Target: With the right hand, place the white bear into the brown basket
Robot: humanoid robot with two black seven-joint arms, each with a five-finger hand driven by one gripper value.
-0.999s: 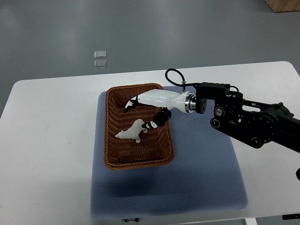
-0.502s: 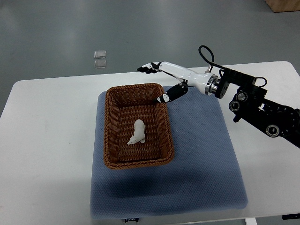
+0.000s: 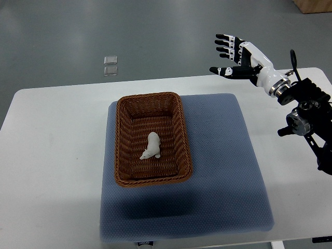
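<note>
Brown wicker, i.e. the brown basket point(image 3: 123, 140), sits on a blue-grey mat point(image 3: 223, 171) on the white tabletop point(image 3: 52, 155); top view, the only one; white bear point(image 3: 151, 146) lies inside the basket, approx. mid-floor, on the weave, nothing touching it; right robot hand point(image 3: 236, 57) is up at the top right, well apart from basket and bear, above the tabletop's far edge; fingers point(image 3: 226, 45) spread, palm empty, i.e. released, holding nothing; its arm enters from the right edge; left arm not seen; two small clear squares point(image 3: 110, 65) lie on the grey floor beyond the tabletop; judgement: the placing looks done, bear is in the basket and let go; what's left, at most, is parking the arm.
</note>
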